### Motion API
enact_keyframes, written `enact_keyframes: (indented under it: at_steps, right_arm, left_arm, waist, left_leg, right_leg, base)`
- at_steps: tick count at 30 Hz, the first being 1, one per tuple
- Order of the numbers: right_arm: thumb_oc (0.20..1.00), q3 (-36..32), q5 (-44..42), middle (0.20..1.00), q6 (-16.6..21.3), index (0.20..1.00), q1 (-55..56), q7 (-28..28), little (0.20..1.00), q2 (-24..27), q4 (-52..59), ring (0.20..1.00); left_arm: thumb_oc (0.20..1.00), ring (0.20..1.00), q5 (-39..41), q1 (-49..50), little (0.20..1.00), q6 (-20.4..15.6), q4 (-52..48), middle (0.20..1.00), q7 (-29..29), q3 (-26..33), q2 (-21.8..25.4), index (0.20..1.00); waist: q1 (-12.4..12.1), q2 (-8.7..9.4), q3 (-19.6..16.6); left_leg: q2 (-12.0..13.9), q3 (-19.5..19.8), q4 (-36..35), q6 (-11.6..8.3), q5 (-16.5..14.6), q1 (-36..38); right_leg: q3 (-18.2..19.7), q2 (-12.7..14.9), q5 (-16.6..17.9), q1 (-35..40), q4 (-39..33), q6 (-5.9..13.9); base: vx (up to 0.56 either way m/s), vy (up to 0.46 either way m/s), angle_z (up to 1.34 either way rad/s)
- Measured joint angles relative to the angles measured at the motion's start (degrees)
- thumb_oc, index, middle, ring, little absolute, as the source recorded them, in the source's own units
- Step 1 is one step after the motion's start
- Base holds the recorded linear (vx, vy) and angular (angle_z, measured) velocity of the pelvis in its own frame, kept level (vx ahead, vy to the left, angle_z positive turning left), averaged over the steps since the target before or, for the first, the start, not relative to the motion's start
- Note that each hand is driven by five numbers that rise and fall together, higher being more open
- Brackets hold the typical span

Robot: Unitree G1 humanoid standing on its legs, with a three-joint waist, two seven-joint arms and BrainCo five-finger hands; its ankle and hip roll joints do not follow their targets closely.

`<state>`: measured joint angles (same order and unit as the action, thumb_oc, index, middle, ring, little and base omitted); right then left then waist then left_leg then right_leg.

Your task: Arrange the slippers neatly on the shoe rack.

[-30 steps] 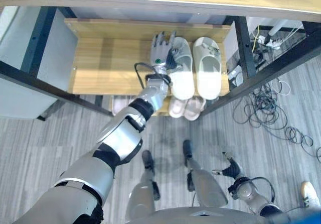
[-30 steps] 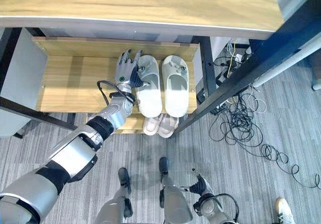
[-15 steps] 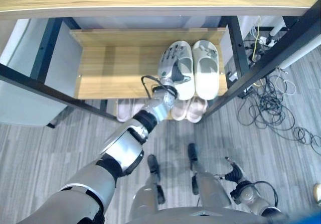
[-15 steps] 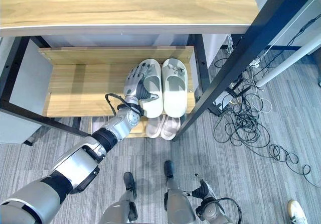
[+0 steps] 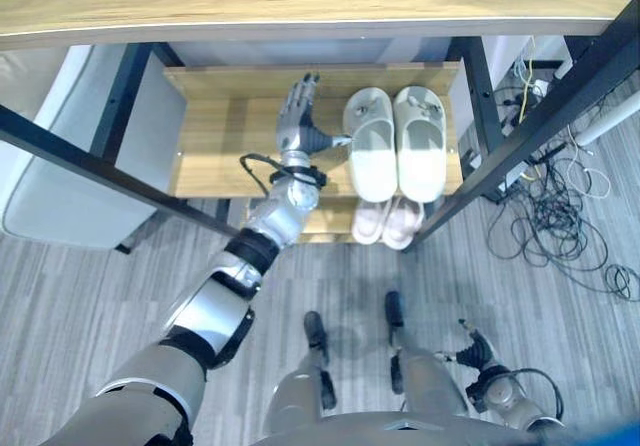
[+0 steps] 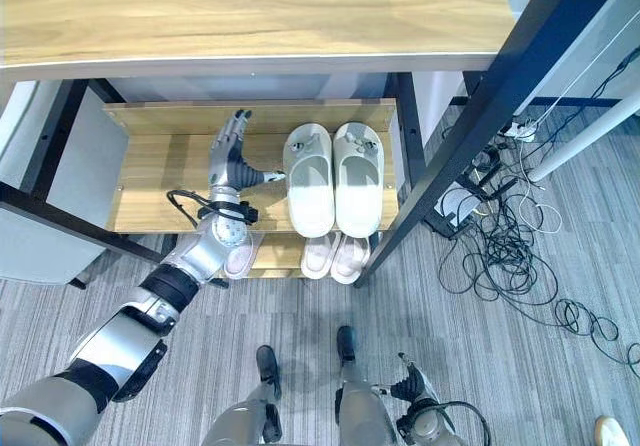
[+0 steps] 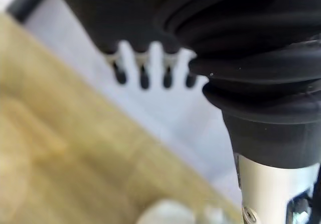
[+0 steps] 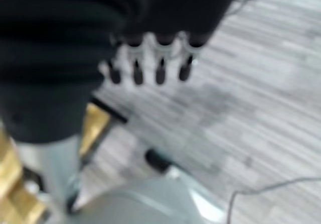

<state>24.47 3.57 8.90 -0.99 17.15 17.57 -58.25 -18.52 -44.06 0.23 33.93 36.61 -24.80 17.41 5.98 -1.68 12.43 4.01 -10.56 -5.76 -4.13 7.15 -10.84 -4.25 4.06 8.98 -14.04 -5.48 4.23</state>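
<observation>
Hovering over the shoe rack (image 5: 215, 136) shelf, the left hand (image 5: 298, 124) has straight, released fingers and holds nothing, its thumb reaching toward the near white slipper (image 5: 372, 145). 2 white slippers sit side by side, touching, toes to the back, by the rack's right post. Bare shelf lies open to their left. A pink pair (image 5: 390, 222) rests below. The right hand (image 8: 148, 58) hangs relaxed over the floor

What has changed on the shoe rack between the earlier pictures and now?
The left hand has moved away from the left white slipper to the robot's left; it is now open above the bare shelf. The two white slippers stay side by side, as do the pink slippers below. The right hand stays low.
</observation>
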Motion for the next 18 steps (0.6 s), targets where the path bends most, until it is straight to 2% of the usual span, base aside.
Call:
enact_keyframes:
  at_steps: [4, 6, 7, 9, 12, 14, 17, 18]
  right_arm:
    - [1.0, -2.6, 0.0, 1.0, -0.5, 1.0, 0.9, -0.2, 1.0, -1.3, -1.2, 1.0]
    - [1.0, -3.4, 0.0, 1.0, -0.6, 1.0, 0.8, -0.2, 1.0, -1.5, -1.7, 1.0]
    - [1.0, -5.2, 0.0, 1.0, -0.5, 1.0, 0.8, -0.4, 1.0, -2.3, -3.2, 1.0]
    - [1.0, -7.8, -0.3, 1.0, -0.7, 1.0, 0.9, -0.4, 1.0, -3.2, -5.7, 1.0]
    - [1.0, -10.4, -2.2, 1.0, -1.2, 1.0, 2.4, -0.3, 1.0, -3.0, -6.5, 1.0]
    - [1.0, -11.4, -2.4, 1.0, -1.3, 1.0, 2.8, -0.5, 1.0, -2.8, -7.1, 1.0]
    - [1.0, -14.0, -4.1, 1.0, -1.2, 1.0, 3.3, -0.6, 1.0, -2.8, -9.8, 1.0]
    - [1.0, -14.0, -4.3, 1.0, -1.2, 1.0, 3.6, -0.6, 1.0, -2.7, -10.1, 1.0]
  left_arm:
    - [1.0, 1.0, -0.1, 8.8, 1.0, -1.5, -10.8, 1.0, -0.3, 2.9, 2.9, 1.0]
    - [1.0, 1.0, -0.2, 11.8, 1.0, -2.2, -11.8, 1.0, -0.7, 3.0, 3.9, 1.0]
    - [1.0, 1.0, -0.1, 20.2, 1.0, -4.0, -16.7, 1.0, -3.0, 5.8, 5.1, 1.0]
    - [1.0, 1.0, 0.3, 28.5, 1.0, -6.1, -20.0, 1.0, -5.2, 7.7, 6.1, 1.0]
    - [1.0, 1.0, 7.2, 44.0, 1.0, -9.2, -24.2, 1.0, -10.8, 9.6, 6.4, 1.0]
    - [1.0, 1.0, 13.5, 48.5, 1.0, -11.6, -24.3, 1.0, -14.2, 10.2, 6.4, 1.0]
    - [1.0, 1.0, 24.9, 56.0, 1.0, -14.6, -23.5, 1.0, -21.5, 9.7, 6.6, 1.0]
    - [1.0, 1.0, 26.2, 56.5, 1.0, -14.5, -22.9, 1.0, -22.6, 9.1, 6.8, 1.0]
  waist:
    - [-0.7, -0.21, -0.1]
    - [-1.9, -0.32, -0.2]
    - [-2.1, -0.47, -0.3]
    - [-2.5, -0.88, -0.6]
    - [-4.2, -2.04, -1.5]
    - [-5.7, -2.49, -2.1]
    - [-5.8, -3.0, -2.9]
    - [-6.0, -2.99, -3.2]
  left_leg:
    - [0.1, 0.1, 0.0, -0.18, -0.2, 0.9]
    - [0.1, 0.2, 0.0, -0.15, -0.2, 1.0]
    - [0.1, 0.0, 0.0, 0.08, -0.4, 2.1]
    - [0.1, 0.0, 0.0, -0.11, -0.9, 3.1]
    - [0.1, 0.2, 0.0, -0.29, -1.6, 4.3]
    - [0.1, 0.6, 0.0, -0.26, -1.6, 4.3]
    - [0.0, 1.9, 0.0, -0.27, -1.6, 5.0]
    - [0.0, 1.9, 0.0, -0.27, -1.6, 5.0]
  right_leg:
    - [0.0, -0.1, -0.3, 1.0, 0.0, -0.18]
    - [-0.2, 0.0, -0.3, 1.2, 0.1, -0.16]
    - [-0.2, 0.0, -0.5, 2.1, -0.1, -0.06]
    - [-0.2, 0.0, -1.0, 3.1, -0.2, -0.14]
    - [-0.2, 0.0, -1.6, 4.6, -0.2, -0.1]
    - [-0.7, 0.1, -1.7, 4.9, -0.2, -0.07]
    - [-1.6, 0.2, -2.1, 6.1, -0.2, 0.0]
    - [-1.6, 0.2, -2.1, 6.1, -0.2, 0.02]
  base:
    - [0.01, 0.001, 0.02]
    - [0.04, 0.005, 0.0]
    - [0.05, 0.003, -0.05]
    - [0.04, 0.005, 0.0]
    - [0.03, -0.003, 0.07]
    - [0.03, -0.021, 0.12]
    - [0.02, -0.004, 0.17]
    - [0.02, -0.005, 0.08]
